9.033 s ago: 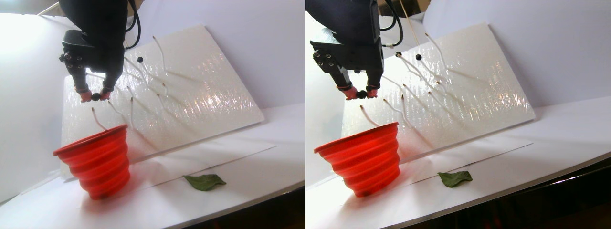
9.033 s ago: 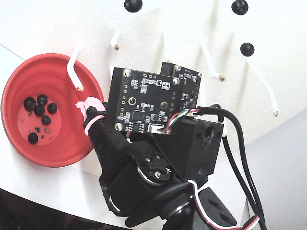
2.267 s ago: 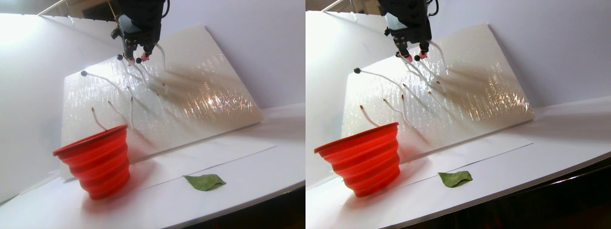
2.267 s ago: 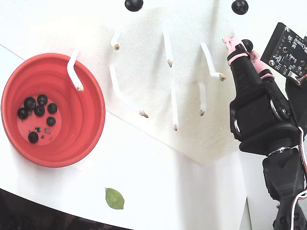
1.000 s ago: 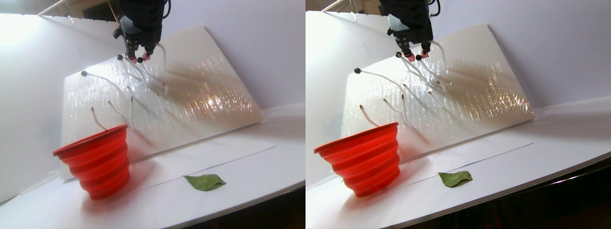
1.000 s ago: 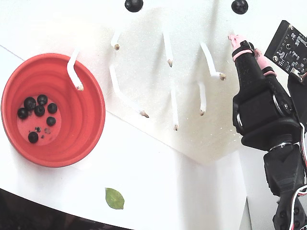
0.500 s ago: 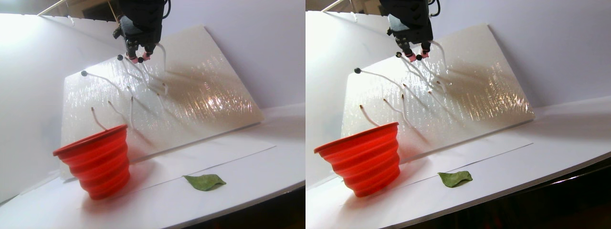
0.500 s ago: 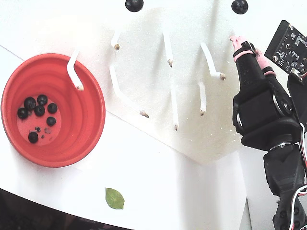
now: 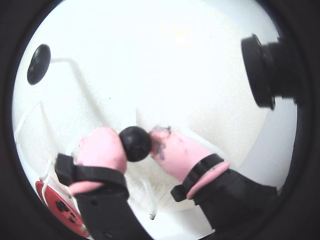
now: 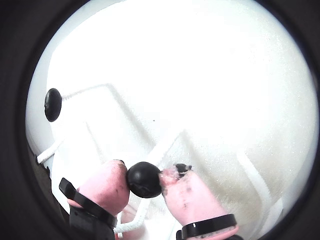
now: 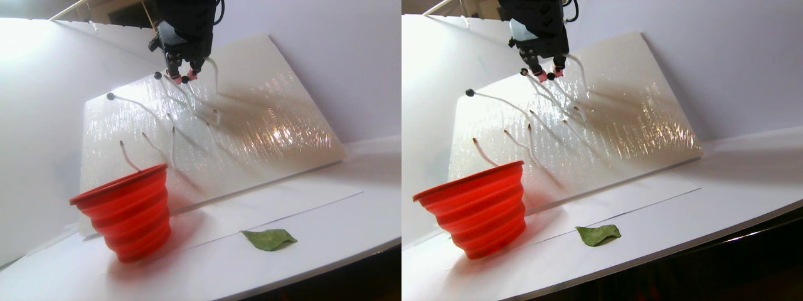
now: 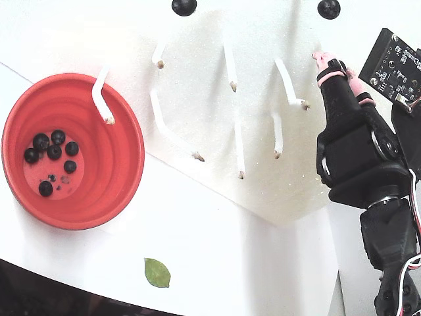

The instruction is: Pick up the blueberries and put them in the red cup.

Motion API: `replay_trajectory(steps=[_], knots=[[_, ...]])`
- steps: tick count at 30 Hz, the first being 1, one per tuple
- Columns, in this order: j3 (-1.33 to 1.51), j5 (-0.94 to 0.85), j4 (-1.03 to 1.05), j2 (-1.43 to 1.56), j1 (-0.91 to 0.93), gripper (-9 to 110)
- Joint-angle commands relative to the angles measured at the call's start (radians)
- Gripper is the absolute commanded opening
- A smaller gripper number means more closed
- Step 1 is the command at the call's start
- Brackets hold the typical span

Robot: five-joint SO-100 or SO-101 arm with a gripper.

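Gripping one blueberry (image 9: 135, 143) between its pink-capped fingertips (image 9: 102, 150), the claw (image 10: 144, 181) is closed on it, high against the tilted white foam board (image 11: 251, 119). White stems stick out of the board; two more blueberries (image 12: 184, 6) sit on stem tips near its upper edge in the fixed view. Red cup (image 12: 115, 155) stands on the worktop (image 11: 313, 232) at the board's lower left in that view, well apart from the claw, with seven blueberries on its bottom. Green leaf (image 12: 156, 272) lies on the worktop below the board
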Motion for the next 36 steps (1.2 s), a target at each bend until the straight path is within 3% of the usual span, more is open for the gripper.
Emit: replay_trajectory(steps=[1,36], knots=[[-0.003,0.018,0.005,0.144,-0.038,11],[0.149,0.106,0.242,0.430,-0.092,11]])
